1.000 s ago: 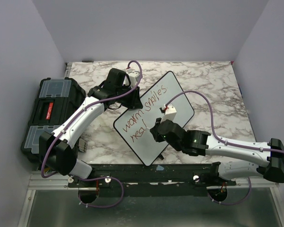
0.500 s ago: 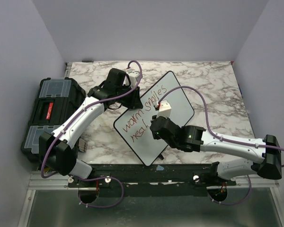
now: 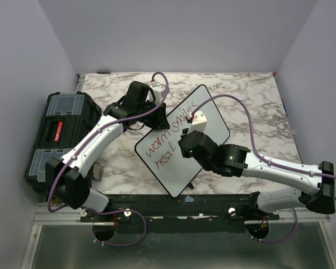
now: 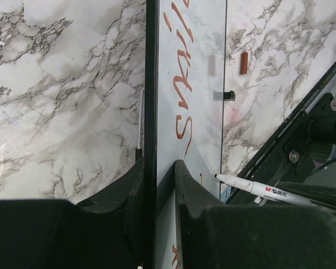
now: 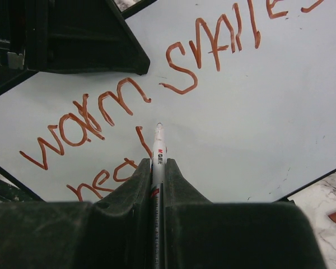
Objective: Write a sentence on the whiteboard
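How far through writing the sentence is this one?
Done: the sentence reads "warm smiles", then "heal" below, in red on the whiteboard. In hand: the left gripper clamps the board's edge; the right gripper holds the marker, tip beside the "l" of "heal". Left: the space after "heal" is blank, so any further words.
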`<action>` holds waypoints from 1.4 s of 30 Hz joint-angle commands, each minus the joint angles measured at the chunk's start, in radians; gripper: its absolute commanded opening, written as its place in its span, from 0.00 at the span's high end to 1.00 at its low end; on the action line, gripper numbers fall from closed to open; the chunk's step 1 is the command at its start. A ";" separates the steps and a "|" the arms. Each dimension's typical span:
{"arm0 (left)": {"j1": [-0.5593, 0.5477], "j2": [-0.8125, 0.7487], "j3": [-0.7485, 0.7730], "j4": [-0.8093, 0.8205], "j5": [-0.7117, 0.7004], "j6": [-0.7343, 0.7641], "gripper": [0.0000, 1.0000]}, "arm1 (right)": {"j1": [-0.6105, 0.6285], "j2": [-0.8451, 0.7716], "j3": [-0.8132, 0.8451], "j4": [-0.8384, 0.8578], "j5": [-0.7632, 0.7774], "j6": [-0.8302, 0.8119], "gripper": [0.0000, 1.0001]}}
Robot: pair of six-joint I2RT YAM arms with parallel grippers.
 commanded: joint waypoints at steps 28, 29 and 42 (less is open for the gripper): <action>-0.004 -0.017 -0.006 -0.025 -0.067 0.069 1.00 | -0.136 0.000 -0.070 0.162 -0.119 -0.056 0.99; -0.004 -0.017 -0.006 -0.025 -0.067 0.069 1.00 | -0.138 0.004 -0.072 0.166 -0.123 -0.058 0.99; -0.004 -0.013 -0.006 -0.027 -0.070 0.070 1.00 | -0.143 -0.008 -0.148 0.168 -0.200 -0.046 0.99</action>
